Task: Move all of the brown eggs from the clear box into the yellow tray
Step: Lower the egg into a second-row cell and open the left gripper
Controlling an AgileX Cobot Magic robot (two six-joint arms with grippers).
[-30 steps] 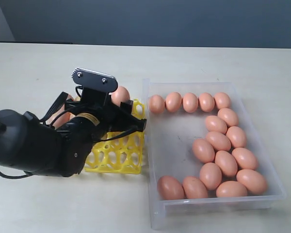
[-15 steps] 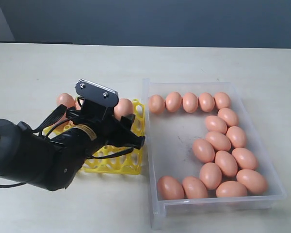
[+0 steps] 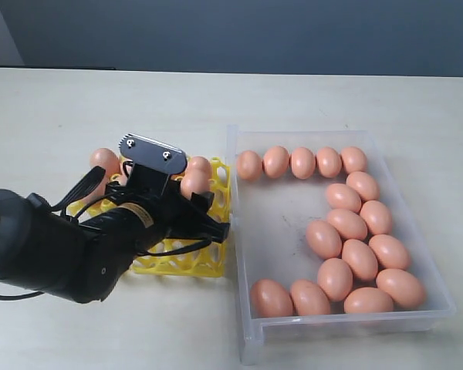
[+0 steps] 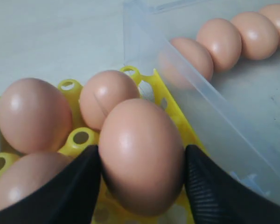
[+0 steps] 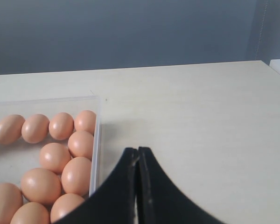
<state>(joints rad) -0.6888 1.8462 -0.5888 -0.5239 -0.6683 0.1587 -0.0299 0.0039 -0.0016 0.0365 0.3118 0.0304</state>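
Over yellow tray point(image 3: 181, 264), brown egg point(image 4: 141, 154) near-upright

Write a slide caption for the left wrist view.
Left fingers grip a brown egg over the yellow tray, beside the clear box holding more eggs.

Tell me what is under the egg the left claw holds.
The yellow tray lies below the egg in the left claw; neighbouring cups hold other eggs. The cup directly beneath is covered by the egg itself.

A pale beige tabletop point(image 3: 77, 100) runs back to a plain dark blue-grey wall point(image 3: 255, 35) under soft, even light.
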